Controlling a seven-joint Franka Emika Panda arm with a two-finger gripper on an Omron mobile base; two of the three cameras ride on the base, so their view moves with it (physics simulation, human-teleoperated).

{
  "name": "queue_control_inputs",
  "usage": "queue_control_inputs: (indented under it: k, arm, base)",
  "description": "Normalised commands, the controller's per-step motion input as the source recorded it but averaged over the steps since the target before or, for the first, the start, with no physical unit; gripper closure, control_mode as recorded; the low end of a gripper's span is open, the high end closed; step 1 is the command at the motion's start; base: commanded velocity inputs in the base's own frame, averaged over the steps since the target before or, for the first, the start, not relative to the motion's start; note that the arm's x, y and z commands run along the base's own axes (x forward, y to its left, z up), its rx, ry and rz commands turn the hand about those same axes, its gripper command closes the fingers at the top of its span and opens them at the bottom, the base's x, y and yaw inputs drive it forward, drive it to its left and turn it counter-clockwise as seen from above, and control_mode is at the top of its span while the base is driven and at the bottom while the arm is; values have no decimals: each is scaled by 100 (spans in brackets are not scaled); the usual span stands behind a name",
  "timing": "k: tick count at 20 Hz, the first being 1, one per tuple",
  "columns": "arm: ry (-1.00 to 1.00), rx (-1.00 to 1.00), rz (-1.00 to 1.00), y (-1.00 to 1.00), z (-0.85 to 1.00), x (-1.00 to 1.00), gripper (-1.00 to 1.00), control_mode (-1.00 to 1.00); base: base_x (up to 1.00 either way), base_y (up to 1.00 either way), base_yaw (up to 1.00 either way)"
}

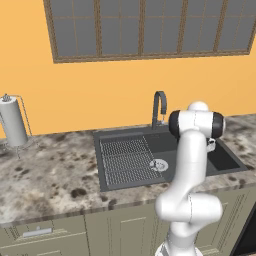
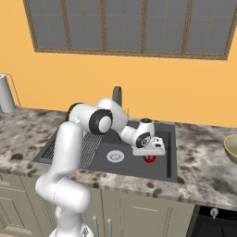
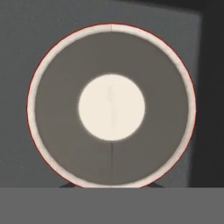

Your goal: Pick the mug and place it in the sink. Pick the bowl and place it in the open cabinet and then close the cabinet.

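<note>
Dark grey rectangular sink (image 2: pixel 169 152) sits centre of the right base view, basin right of the ribbed drainboard. White arm's gripper (image 2: pixel 149 155) hangs low in the basin, jaws clamped on the small red cylindrical mug (image 2: pixel 149 159); hand view looks straight down into its pale rim (image 3: pixel 111 107). Tan bowl (image 2: pixel 231 149) waits at right edge. Risk: releasing too high, so mug tips or rolls.

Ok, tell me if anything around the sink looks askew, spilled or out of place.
Nothing stands out. The mug sits upright under the end effector over the sink, and the bowl rests level on the counter.
</note>
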Motion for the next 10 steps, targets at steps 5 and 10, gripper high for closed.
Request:
queue_control_inputs:
  k: [5, 10]
  arm:
    - [0, 0, 0, 0, -24, 7, 100, -100]
    - [0, 0, 0, 0, -20, 6, 100, -100]
  base:
    - [0, 0, 0]
    - [0, 0, 0]
